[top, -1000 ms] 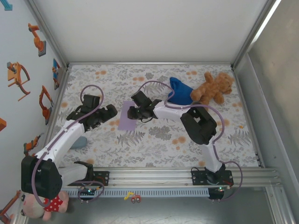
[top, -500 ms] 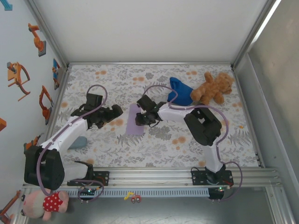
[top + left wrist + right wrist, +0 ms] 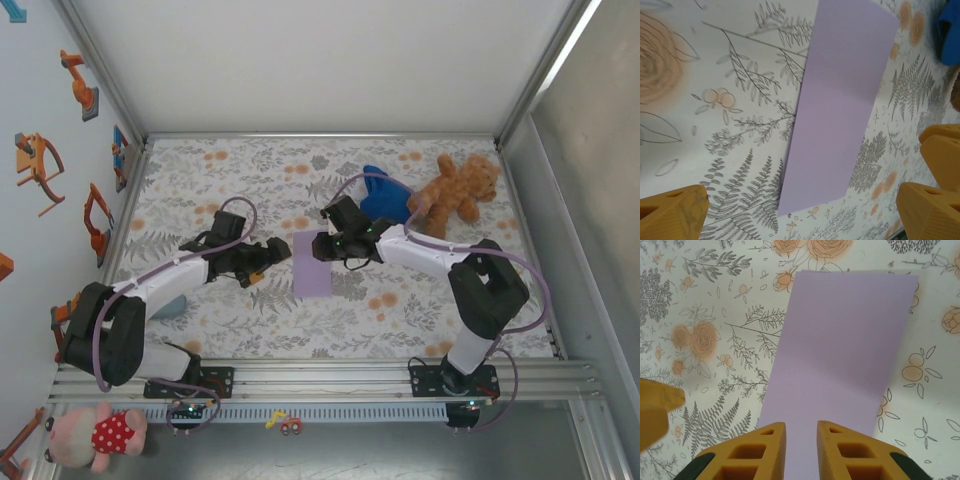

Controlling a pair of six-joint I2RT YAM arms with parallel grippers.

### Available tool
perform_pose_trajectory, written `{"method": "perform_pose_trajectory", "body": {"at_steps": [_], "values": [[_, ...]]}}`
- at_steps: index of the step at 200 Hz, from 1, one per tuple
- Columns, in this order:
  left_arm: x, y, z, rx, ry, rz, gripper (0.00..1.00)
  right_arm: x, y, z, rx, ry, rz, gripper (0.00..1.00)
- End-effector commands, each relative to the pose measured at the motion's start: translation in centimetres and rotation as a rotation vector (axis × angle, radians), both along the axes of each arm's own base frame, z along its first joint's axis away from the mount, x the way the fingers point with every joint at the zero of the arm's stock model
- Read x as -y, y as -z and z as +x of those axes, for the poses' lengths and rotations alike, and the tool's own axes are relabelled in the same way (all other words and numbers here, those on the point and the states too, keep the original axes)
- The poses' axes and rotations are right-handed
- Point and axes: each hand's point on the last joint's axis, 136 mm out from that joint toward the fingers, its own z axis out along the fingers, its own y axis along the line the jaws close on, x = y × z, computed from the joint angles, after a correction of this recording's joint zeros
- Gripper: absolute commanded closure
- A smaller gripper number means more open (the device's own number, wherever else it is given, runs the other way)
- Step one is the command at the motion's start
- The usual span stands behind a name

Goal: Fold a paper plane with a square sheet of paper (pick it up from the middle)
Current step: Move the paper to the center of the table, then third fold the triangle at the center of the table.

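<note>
Floral table (image 3: 230, 170), matt and printed with grey ferns and peach roses, runs out to metal rails (image 3: 320, 136) on every side. Just ahead of the left gripper (image 3: 272, 257), whose ribbed orange fingers (image 3: 672, 212) stand spread wide, lies the paper (image 3: 311, 268). It is a thin, smooth lavender strip, long and narrow, flat on the table, with straight edges. Its near short end sits between those fingertips and touches neither. The right gripper (image 3: 801, 432) hovers by one long side of the strip with its fingers (image 3: 850, 450) drawn close. Lavender fills the slit between them. Bare table lies open along both long sides of the strip. Behind the right gripper, close to its arm, is a crumpled blue cloth (image 3: 385, 195). Past that sits a plush brown bear (image 3: 455, 190), well apart from the paper.
</note>
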Motion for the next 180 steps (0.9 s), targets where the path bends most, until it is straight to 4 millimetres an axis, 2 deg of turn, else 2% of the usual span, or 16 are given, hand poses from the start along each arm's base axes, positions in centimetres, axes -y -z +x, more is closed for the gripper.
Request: {"method": "perform_pose_trajectory", "body": {"at_steps": [1,27,77,106,144,180], "values": [[1.0,1.0,-1.0,-0.064,-0.023,-0.038,0.07,0.1,2.7,-0.8,-0.085,0.059,0.008,0.78],[1.9,1.7,-1.7,-0.098,-0.001,-0.039,0.14,0.6,4.3,-1.0,-0.117,0.077,-0.023,0.8],[3.4,2.8,-2.5,-0.148,0.053,-0.027,0.4,2.1,7.3,-1.4,-0.184,0.125,-0.073,0.82],[3.7,3.5,-2.9,-0.172,0.069,-0.015,0.5,3.1,8.7,-2.1,-0.219,0.146,-0.1,0.84],[4.6,3.6,-2.9,-0.176,0.104,-0.023,0.61,3.6,9.5,-2.7,-0.242,0.152,-0.102,0.85],[5.4,3.1,-2.7,-0.172,0.124,-0.051,0.66,3.8,9.5,-2.6,-0.242,0.156,-0.101,0.86]]}}
